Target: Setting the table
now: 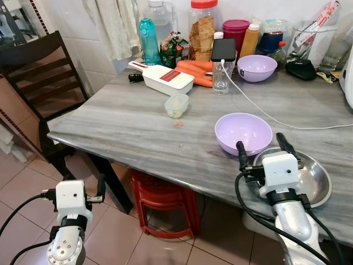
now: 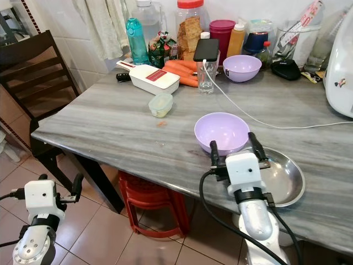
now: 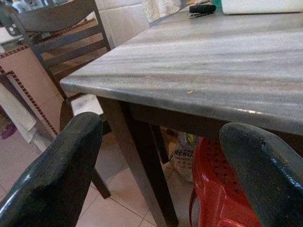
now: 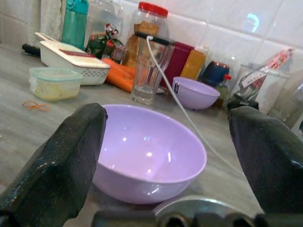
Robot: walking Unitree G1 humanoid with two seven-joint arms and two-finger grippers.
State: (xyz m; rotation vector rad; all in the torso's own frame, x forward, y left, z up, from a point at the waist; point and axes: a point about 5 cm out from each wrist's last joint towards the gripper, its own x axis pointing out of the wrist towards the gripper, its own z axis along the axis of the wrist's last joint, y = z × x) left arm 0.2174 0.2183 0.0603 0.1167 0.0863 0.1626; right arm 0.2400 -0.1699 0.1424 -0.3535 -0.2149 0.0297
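A lavender bowl (image 1: 243, 132) sits upright near the front edge of the grey marble-patterned table (image 1: 121, 127), its rim just beside or touching a shallow steel plate (image 1: 317, 179) that lies toward the robot's right. The right gripper (image 1: 262, 148) hovers just short of the bowl with its two black fingers (image 4: 57, 165) spread wide, holding nothing; in the right wrist view the bowl sits between the fingers but beyond their tips, untouched, and the plate's rim shows just under the camera. The right arm reaches up from below the table edge, wrist over the plate's near side, fingers pointing toward the bowl and the wall behind.

The left gripper (image 1: 74, 185) hangs low beside the table, out over the tiled floor, its fingers released and apart with nothing between them; its wrist view looks at the table's corner and a red plastic stool (image 1: 162, 201) beneath.

Farther back on the table lie a small lidded container (image 1: 176, 105), a white slicer box (image 1: 165, 79), carrots (image 1: 196, 72), a glass (image 1: 220, 77) with a phone (image 1: 223, 49) lying on top of it and a white cable trailing right, and a second lavender bowl (image 1: 256, 67). Jars and bottles line the tiled wall. A dark wooden chair (image 1: 41, 72) stands at the table's left end.
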